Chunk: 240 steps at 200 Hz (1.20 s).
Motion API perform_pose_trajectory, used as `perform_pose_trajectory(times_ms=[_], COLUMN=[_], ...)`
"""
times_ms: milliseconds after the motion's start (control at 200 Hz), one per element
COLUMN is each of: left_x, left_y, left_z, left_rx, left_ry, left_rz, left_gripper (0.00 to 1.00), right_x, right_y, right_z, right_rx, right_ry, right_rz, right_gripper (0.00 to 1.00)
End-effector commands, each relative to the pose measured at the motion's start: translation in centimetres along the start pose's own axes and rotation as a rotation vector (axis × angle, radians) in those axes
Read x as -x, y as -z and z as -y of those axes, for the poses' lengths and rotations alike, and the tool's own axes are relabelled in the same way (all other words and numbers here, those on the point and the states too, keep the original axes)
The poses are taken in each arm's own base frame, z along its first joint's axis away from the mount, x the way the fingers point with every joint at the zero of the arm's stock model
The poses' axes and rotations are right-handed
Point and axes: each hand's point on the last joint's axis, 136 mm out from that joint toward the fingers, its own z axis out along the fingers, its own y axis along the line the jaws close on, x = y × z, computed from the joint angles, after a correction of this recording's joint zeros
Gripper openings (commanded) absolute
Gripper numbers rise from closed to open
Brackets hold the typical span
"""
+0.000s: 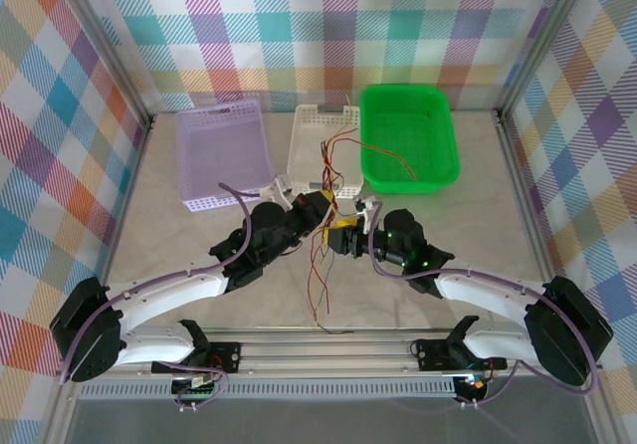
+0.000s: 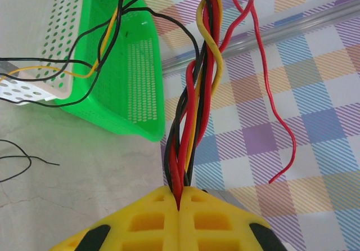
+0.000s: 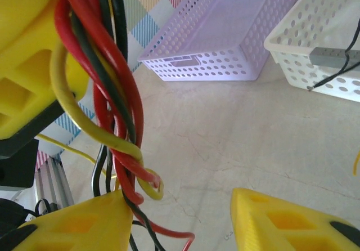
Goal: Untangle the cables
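Inspection, taken from the overhead and both wrist views. All positions are referenced to the white basket [image 1: 320,150].

1. Task item. The cables [image 1: 333,233] are one twisted bunch of red, yellow and black wires. They are held up off the table [image 1: 478,265] just on the arm side of the white basket's near rim. Some strands trail back over that basket, and one red strand arcs across into the green basket [image 1: 408,135] just to its right. Other ends hang toward the table, further to the arm side. The lilac basket [image 1: 221,155], to the left of the white one, has no wire in it that I can see.

2. Left gripper [image 2: 179,197]. The jaws are fully closed with the bunch pinched between them, so it is holding the cables. I judge it serves as the anchor: it keeps the bunch raised so that single strands hang apart and can be picked out.

3. Right gripper [image 3: 180,206]. The jaws stand partly apart with a clear gap. The bunch lies against one finger, with a looped red and yellow strand just above it. Nothing is clamped.

4. Assessment. The strands are twisted together above the anchor, so separation is at an early stage. Risk: closing on the whole bunch instead of one strand would tighten the knot.
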Motion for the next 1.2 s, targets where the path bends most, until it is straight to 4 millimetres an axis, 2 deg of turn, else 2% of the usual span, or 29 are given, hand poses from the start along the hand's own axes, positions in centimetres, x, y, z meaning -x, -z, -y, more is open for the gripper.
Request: perform_pose_trajectory(times_ms=[0,50,165,225,440,595,775,1055,1195], left_x=[0.8,0.8,0.9,1.1,2.2,2.8,3.0,4.0,3.0], left_y=[0.3,0.4,0.9,1.4,3.9,5.3,6.0,7.0,6.1], left_z=[2.5,2.7,2.5,2.5,0.9,-0.8,-2.8,-4.6,-4.7], left_rx=[-0.095,-0.099,-0.092,-0.084,0.067,0.166,0.29,0.428,0.402], left_ry=[0.041,0.041,0.033,0.02,-0.129,-0.213,-0.31,-0.421,-0.42], left_rz=[0.039,0.039,0.043,0.048,0.053,0.035,-0.019,-0.036,-0.083], left_gripper=[0.0,0.0,0.0,0.0,0.0,0.0,0.0,0.0,0.0], right_x=[1.9,1.7,1.6,1.6,1.3,1.4,1.8,2.0,2.2], right_y=[0.2,0.1,0.7,1.2,4.6,6.8,9.0,11.3,10.7], right_z=[-0.9,-0.7,0.5,1.1,4.6,5.6,6.6,7.6,5.3], right_rx=[0.02,0.011,-0.056,-0.106,-0.341,-0.42,-0.497,-0.543,-0.401], right_ry=[0.042,0.049,0.055,0.064,0.073,0.105,0.111,0.102,0.095], right_rz=[0.094,0.084,0.093,0.086,0.073,0.068,0.071,0.07,0.077], right_gripper=[0.42,0.31,0.15,0.0,0.0,0.0,0.0,0.0,0.0])
